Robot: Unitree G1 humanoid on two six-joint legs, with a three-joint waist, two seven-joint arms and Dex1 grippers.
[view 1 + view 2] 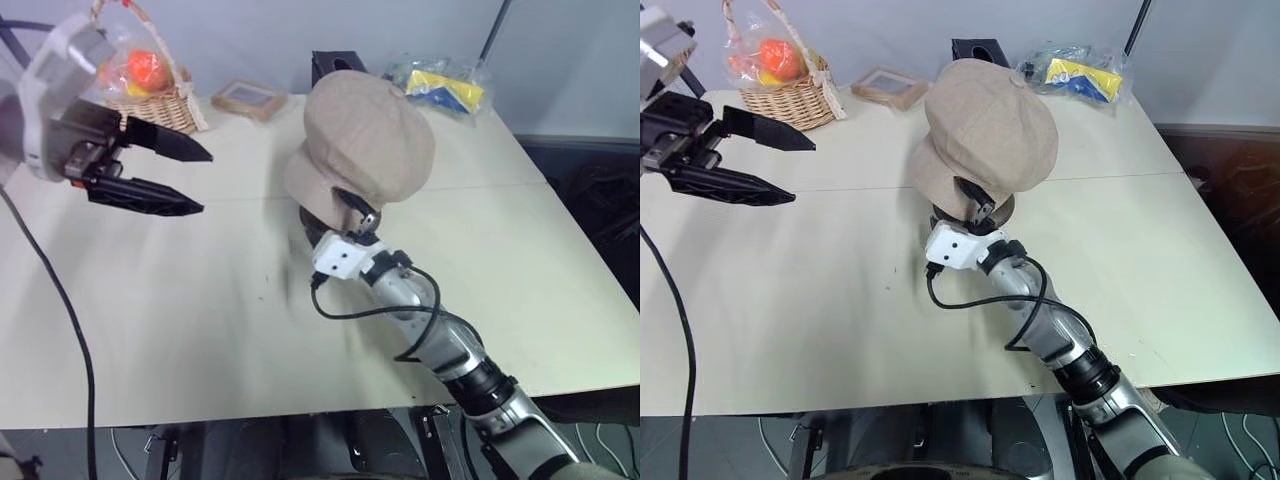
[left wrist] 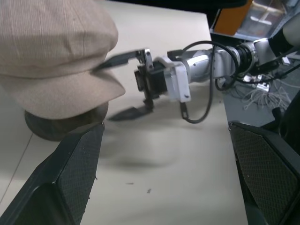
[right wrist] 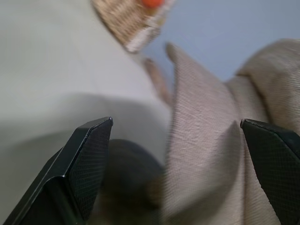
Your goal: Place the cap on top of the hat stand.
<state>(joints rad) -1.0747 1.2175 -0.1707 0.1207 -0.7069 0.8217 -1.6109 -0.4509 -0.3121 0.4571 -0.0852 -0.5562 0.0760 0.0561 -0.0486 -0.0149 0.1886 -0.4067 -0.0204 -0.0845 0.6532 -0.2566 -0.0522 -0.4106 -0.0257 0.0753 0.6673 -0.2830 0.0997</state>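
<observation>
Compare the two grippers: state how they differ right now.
The left gripper hangs in the air off to the side of the cap, touching nothing; the right gripper reaches in low under the cap's brim. The left gripper points across toward the cap; the right gripper points away from the robot. Both are open and empty.

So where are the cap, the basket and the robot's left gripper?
cap (image 1: 990, 125): right eye view, on the puffy crown.
basket (image 1: 790, 103): right eye view, on the woven side wall.
left gripper (image 1: 190, 178): left eye view, midway between its open fingertips.
</observation>
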